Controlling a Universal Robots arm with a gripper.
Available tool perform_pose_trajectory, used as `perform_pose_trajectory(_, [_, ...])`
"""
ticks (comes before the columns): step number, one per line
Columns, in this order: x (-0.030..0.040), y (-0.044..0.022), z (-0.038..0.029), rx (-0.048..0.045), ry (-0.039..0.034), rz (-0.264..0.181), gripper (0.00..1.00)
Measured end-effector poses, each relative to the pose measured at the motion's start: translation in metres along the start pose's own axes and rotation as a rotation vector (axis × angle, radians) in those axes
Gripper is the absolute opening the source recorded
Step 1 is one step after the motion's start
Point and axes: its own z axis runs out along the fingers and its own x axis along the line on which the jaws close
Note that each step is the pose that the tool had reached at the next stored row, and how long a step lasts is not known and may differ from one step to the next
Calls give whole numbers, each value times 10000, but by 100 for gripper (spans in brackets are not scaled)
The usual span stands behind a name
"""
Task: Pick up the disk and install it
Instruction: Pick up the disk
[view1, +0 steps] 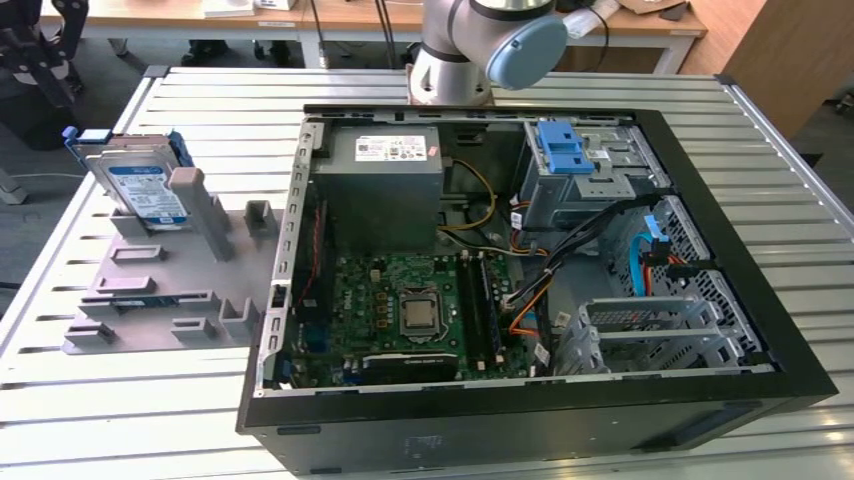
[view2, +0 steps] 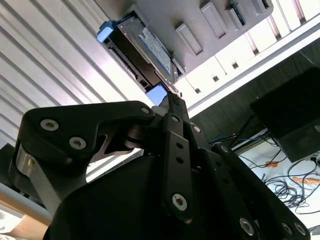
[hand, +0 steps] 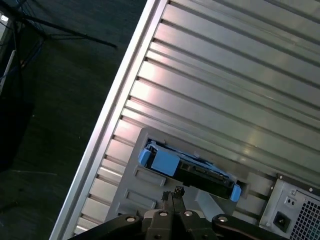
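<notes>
You're in a robotics lab: arm (view1: 461, 60) at a ribbed aluminium worktop (view1: 120, 420), opened PC case (view1: 534, 412), wooden benches (view1: 174, 17) behind, loose cables (view2: 285, 180) on the floor.

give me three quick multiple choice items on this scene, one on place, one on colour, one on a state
1. Where is the disk? A in the grey holder B inside the case C on the floor
2. Its frame's colour? A red B blue C yellow
3. The case is: A open B closed C upside down
Answers: 1 A, it leans in the holder at the exterior view's left of the case; 2 B, blue shows in both wrist views; 3 A, its motherboard lies exposed.
</notes>
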Motion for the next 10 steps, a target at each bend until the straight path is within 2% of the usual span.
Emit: perform_pose_trajectory(10, [0, 0, 1, -13, 23, -827, 11])
